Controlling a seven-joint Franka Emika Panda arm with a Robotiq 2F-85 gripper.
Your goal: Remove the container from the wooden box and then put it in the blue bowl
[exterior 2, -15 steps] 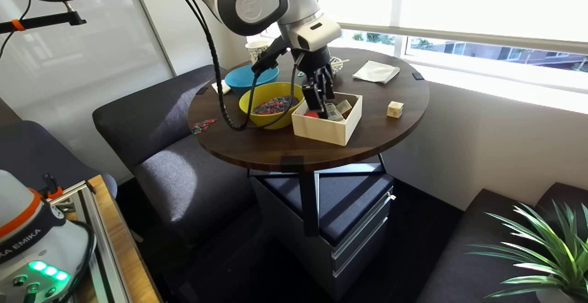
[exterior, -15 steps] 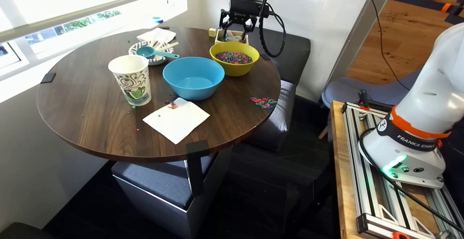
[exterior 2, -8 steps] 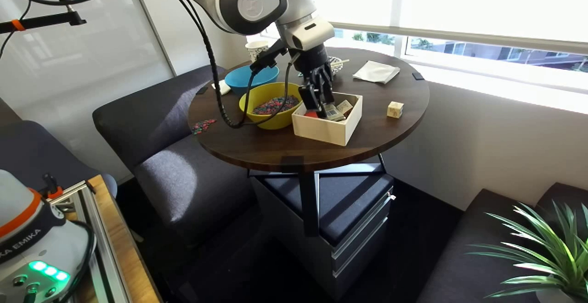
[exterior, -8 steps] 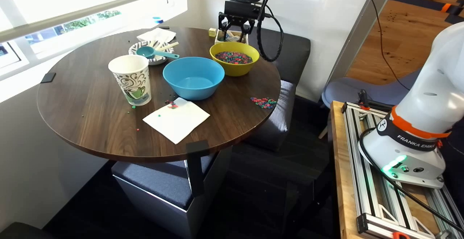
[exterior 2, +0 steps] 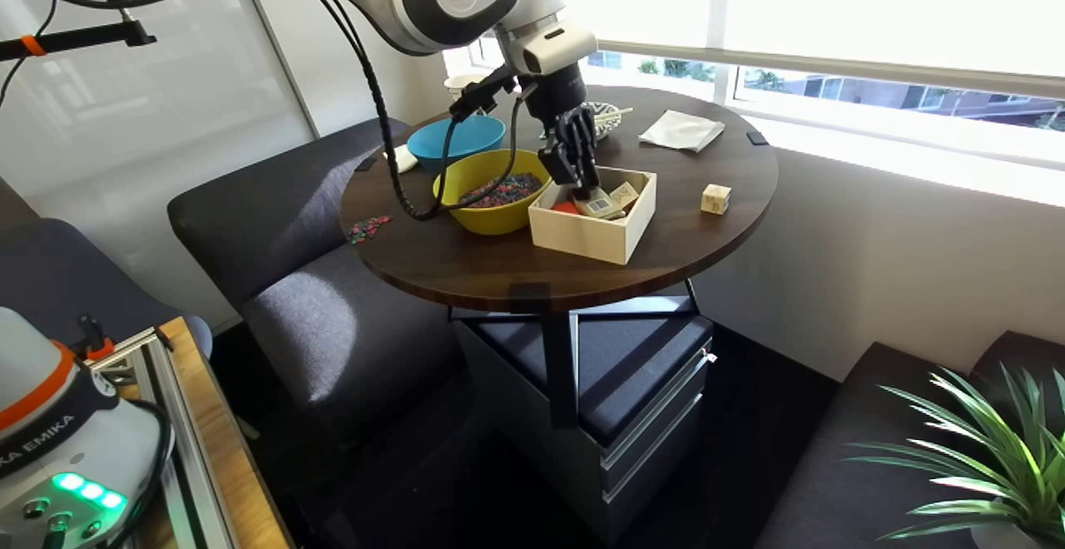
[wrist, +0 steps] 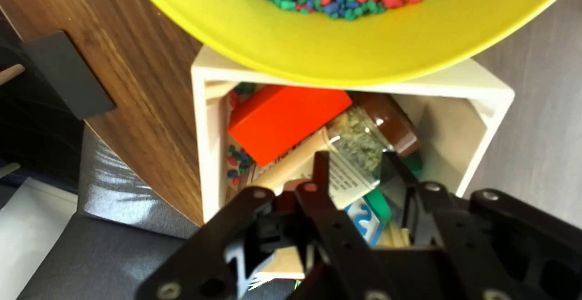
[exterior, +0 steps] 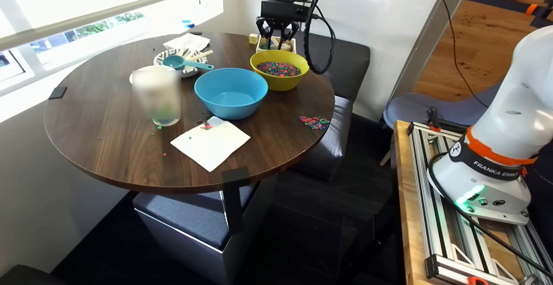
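The container, a clear jar of greenish dried stuff point(wrist: 359, 141) with a printed label, lies slanted among other items in the pale wooden box point(exterior 2: 578, 234). One finger of my gripper point(wrist: 355, 155) is on each side of the jar, and the jaws are partly open. From an exterior view the jar point(exterior 2: 599, 205) shows just beneath the fingertips, inside the box walls. Bright blue and with nothing in it, the blue bowl point(exterior: 231, 101) stands on the round table beyond the yellow bowl.
A yellow bowl point(exterior: 281, 82) full of coloured pebbles stands against the box; its rim overlaps the box in the wrist view. Around the jar lie an orange-red block point(wrist: 288, 120) and a brown-capped item. A paper cup point(exterior: 156, 97), napkin point(exterior: 210, 142) and wooden cube point(exterior 2: 715, 199) are also on the table.
The jaws have come closer together around the jar. My gripper has shifted a little to the left in an exterior view, and the jar's label has turned slightly.
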